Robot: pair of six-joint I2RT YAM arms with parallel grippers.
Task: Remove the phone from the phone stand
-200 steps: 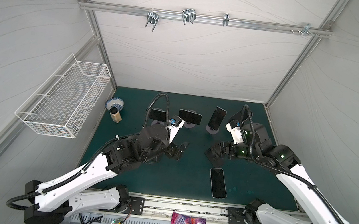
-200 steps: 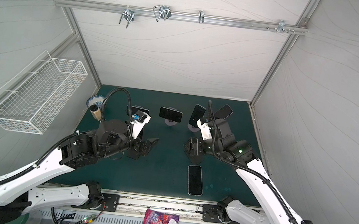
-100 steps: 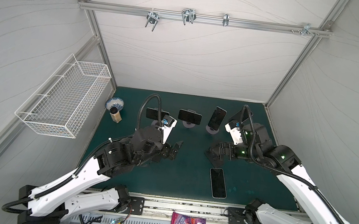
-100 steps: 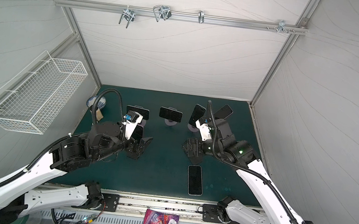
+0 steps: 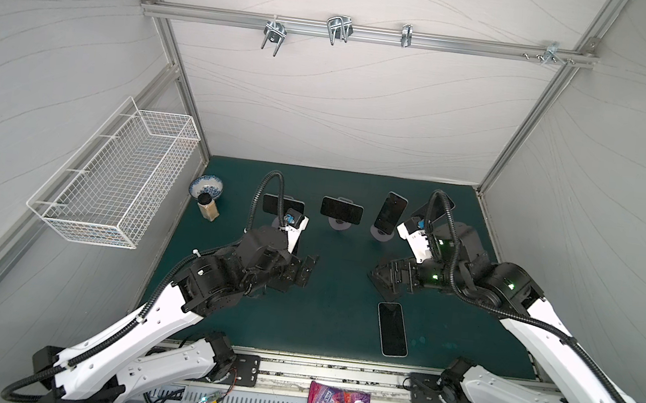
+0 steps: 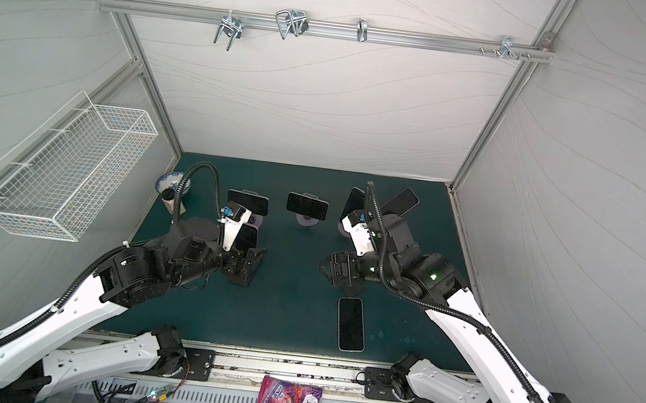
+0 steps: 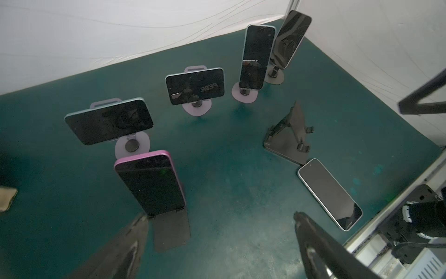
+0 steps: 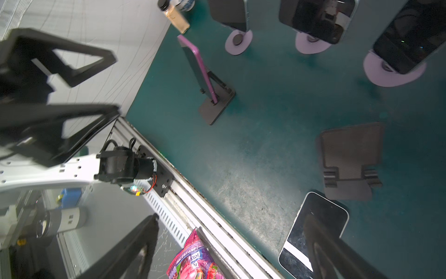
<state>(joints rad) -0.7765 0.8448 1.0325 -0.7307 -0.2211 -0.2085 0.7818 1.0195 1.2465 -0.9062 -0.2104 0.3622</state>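
Showing partial progress: white phone (image 7: 329,193) lies flat just beside the right gripper (image 5: 385,277); pink phone (image 7: 150,183) still sits on its black stand (image 7: 171,232) just ahead of the left gripper (image 7: 219,216); both grippers spread, empty.

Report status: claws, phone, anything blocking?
Left claw and right claw open, empty. Pink phone seated on black stand, ahead of left claw. Nothing between them.
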